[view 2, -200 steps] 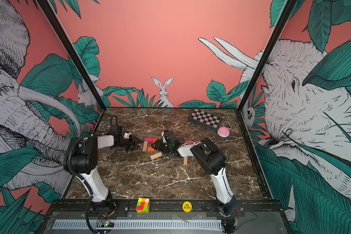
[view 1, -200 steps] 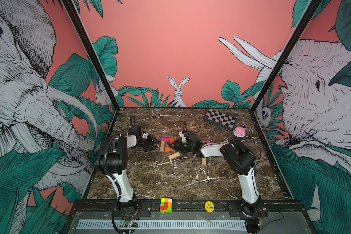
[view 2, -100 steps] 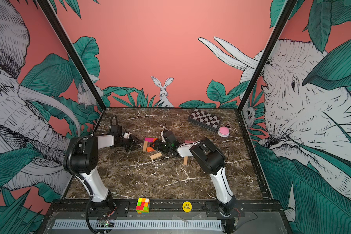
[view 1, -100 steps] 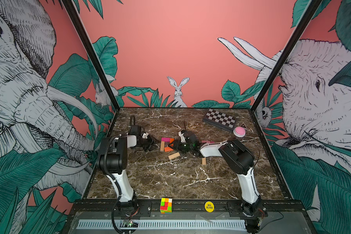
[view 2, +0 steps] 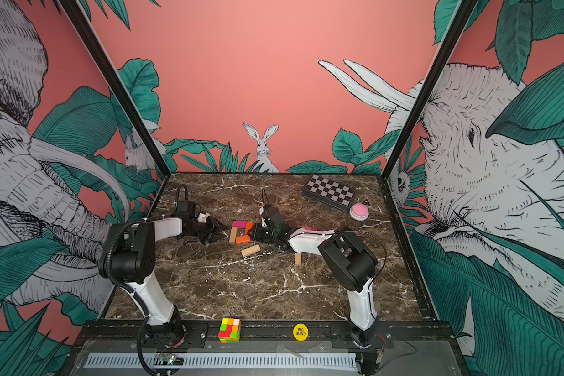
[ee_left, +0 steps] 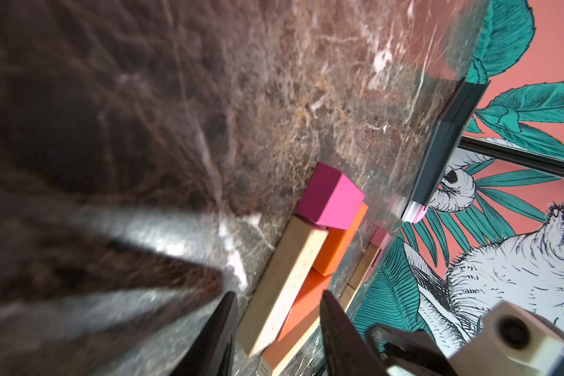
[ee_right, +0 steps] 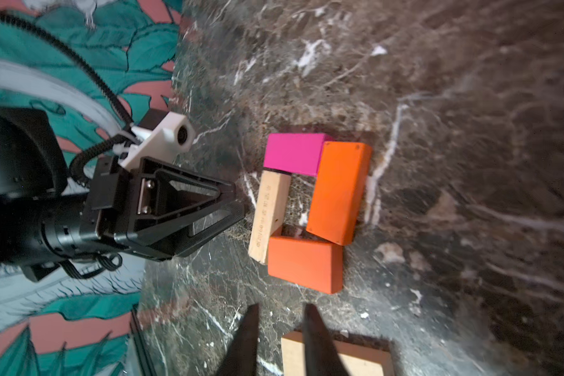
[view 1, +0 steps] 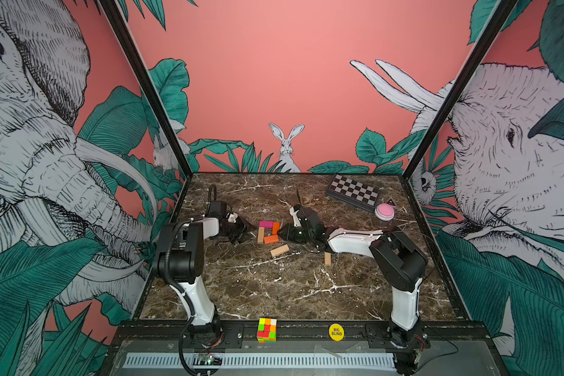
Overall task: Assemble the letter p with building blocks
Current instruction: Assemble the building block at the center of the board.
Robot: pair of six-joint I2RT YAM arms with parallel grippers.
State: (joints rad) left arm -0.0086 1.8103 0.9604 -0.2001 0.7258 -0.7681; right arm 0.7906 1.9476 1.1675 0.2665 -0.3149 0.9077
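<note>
on the dark brown marble tabletop [view 1: 274, 286], four of the building blocks [view 1: 271, 239] lie flat in a closed square ring between the two arms. a magenta rectangular block [ee_right: 293, 153] forms the far side; one end touches the end of a plain tan wooden plank [ee_right: 269, 215] on the left arm's side, the other meets a long orange block [ee_right: 339, 192] on the right arm's side. a second orange block [ee_right: 305, 263] closes the near side, touching the tan plank and a corner of the long orange one

the left gripper [ee_right: 239, 199] sits low just beside the tan plank, a sliver of marble between its tip and the wood; in the left wrist view its fingers [ee_left: 220, 328] stand apart and grasp nothing. the right gripper [ee_right: 280, 307] is close by the ring's near corner on the right arm's side, released, its two dark fingers [ee_right: 248, 338] a little apart with only marble between them. a loose tan wooden block [view 1: 279, 250] lies askew just beside those fingers. another small tan block [view 1: 327, 258] lies by the right forearm, and a pink block [ee_left: 381, 237] shows beyond the ring

at the back right are a black-and-white checkered box [view 1: 352, 192] and a pink round button [view 1: 385, 211]; a multicoloured puzzle cube [view 1: 267, 330] sits on the front rail
</note>
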